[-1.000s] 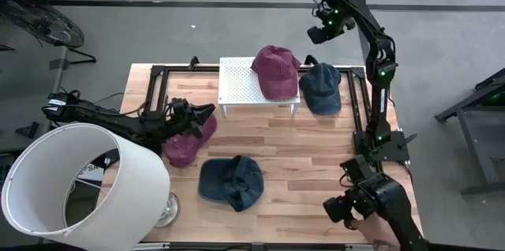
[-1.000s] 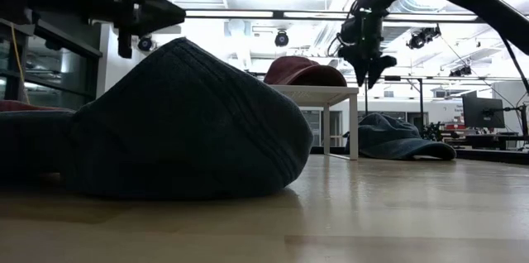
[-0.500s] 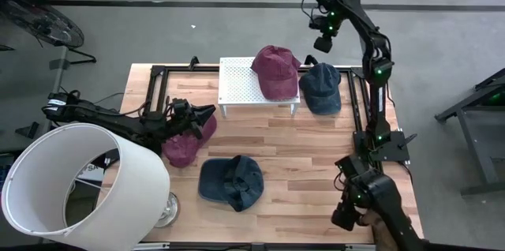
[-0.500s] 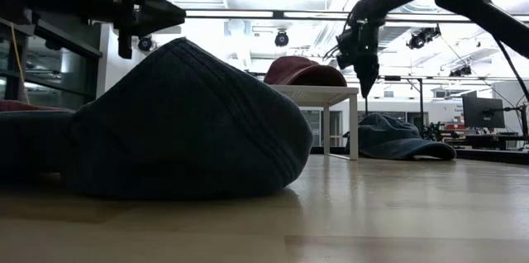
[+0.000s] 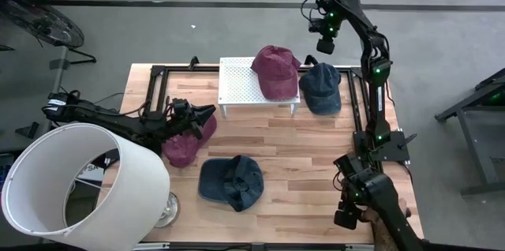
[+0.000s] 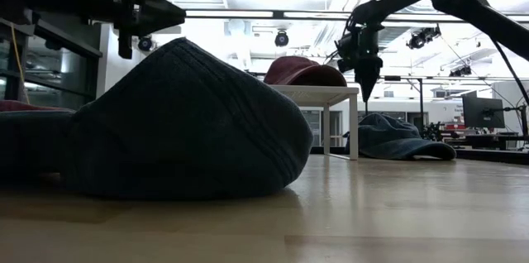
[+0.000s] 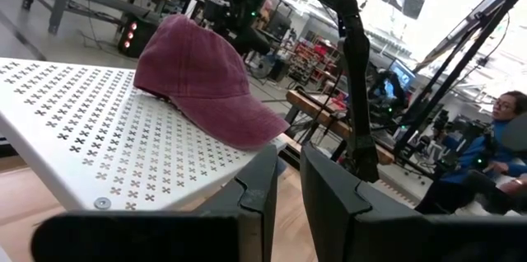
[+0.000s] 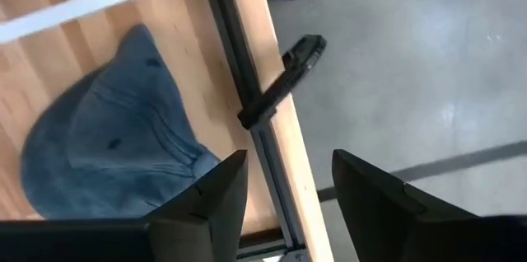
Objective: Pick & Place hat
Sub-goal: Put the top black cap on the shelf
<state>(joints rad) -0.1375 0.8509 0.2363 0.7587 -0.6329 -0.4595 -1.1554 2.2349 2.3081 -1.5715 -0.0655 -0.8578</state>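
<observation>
A red hat [image 5: 274, 69] lies on the white perforated stand [image 5: 237, 85] at the table's far side. Right of the stand, a blue hat [image 5: 320, 87] rests on the wood. My right gripper [image 5: 325, 45] hangs open high over the table's far right edge, pointing down, with the blue hat [image 8: 107, 155] just beside the spot below it. A second blue hat [image 5: 230, 181] lies near the middle. A maroon hat [image 5: 181, 147] lies at the left under my left gripper [image 5: 208, 113], which is level, shut but for a slit, and touches nothing.
A large white lampshade [image 5: 75, 184] covers the near left corner. A black metal rail [image 8: 247, 89] runs along the table's far right edge. At the near right corner, a person's hand [image 5: 383, 239] holds another dark arm [image 5: 359, 196]. Bare wood lies right of the middle blue hat.
My right gripper has rolled about its downward-pointing line and sunk a little toward the blue hat by the stand. The dark arm at the near right corner has shifted toward the near edge. The hats have not moved.
</observation>
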